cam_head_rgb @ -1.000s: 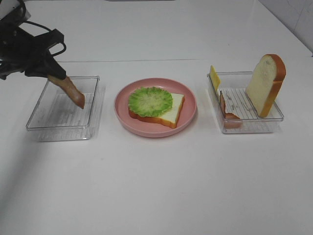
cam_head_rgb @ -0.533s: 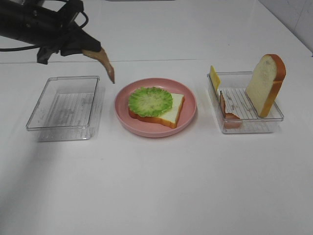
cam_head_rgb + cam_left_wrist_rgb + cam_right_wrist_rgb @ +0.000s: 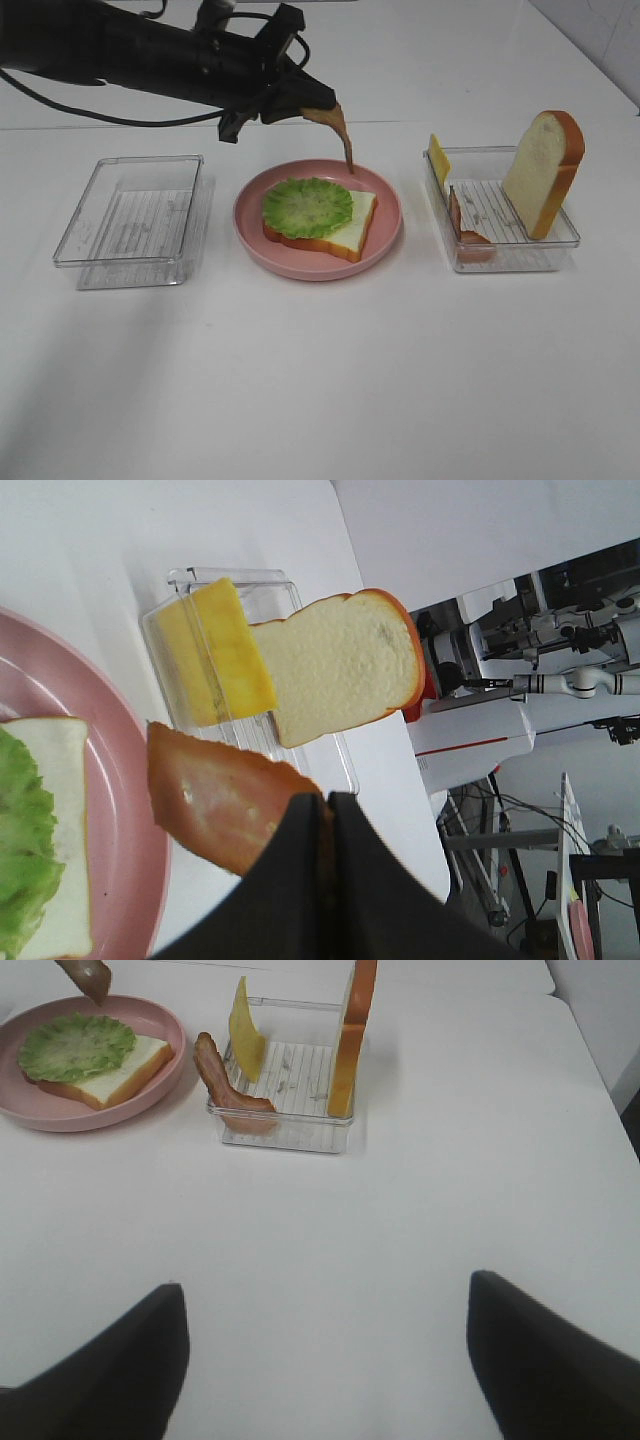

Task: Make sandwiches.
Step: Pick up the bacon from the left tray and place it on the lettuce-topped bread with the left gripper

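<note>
Exterior high view: left gripper [image 3: 318,106] clenched on reddish-brown bacon strip [image 3: 341,138], long axis hanging downward.
Its tip hovers over the far edge of the round pink plate [image 3: 391,222]; green ruffled lettuce leaf [image 3: 308,206] lies forward-left; right gripper [image 3: 325,1360] spread wide.

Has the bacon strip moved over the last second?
Yes: the left gripper carried the bacon strip rightward, from the left tray to above the pink plate.
</note>
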